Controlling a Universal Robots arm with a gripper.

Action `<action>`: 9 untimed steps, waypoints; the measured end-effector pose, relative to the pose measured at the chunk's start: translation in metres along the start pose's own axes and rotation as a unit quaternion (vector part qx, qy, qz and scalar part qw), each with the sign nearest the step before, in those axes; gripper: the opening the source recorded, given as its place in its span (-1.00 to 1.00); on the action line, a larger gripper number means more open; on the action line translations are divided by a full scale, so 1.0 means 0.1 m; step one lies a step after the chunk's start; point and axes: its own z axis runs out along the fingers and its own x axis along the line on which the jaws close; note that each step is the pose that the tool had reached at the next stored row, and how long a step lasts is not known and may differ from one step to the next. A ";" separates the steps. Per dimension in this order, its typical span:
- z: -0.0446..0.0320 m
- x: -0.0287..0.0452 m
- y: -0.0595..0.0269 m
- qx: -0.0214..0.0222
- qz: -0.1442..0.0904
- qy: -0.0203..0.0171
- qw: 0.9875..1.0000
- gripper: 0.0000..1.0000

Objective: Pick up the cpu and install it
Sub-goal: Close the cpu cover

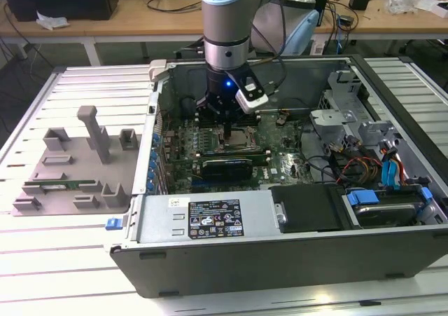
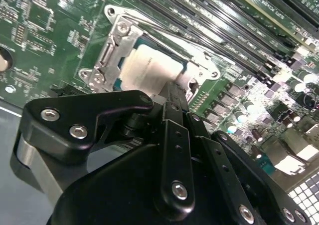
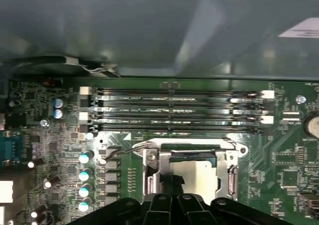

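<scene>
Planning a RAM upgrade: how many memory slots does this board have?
About 8 slots, 4 of them parallel rows in the first wrist view: one nearest the case wall, two in the middle, one beside the socket. The rest are hidden there.

Silvery square cpu (image 2: 149, 70) lies flat within the socket frame (image 2: 115, 41).
</scene>
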 end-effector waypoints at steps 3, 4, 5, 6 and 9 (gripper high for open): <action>0.017 0.039 0.001 0.000 -0.003 0.000 1.000 -0.79; 0.028 0.054 0.001 0.000 -0.005 0.000 1.000 -0.79; 0.037 0.064 0.001 0.000 -0.006 0.000 1.000 -0.79; 0.050 0.076 0.001 0.000 -0.008 0.000 1.000 -0.79; 0.082 0.095 0.001 -0.001 -0.013 0.000 1.000 -0.79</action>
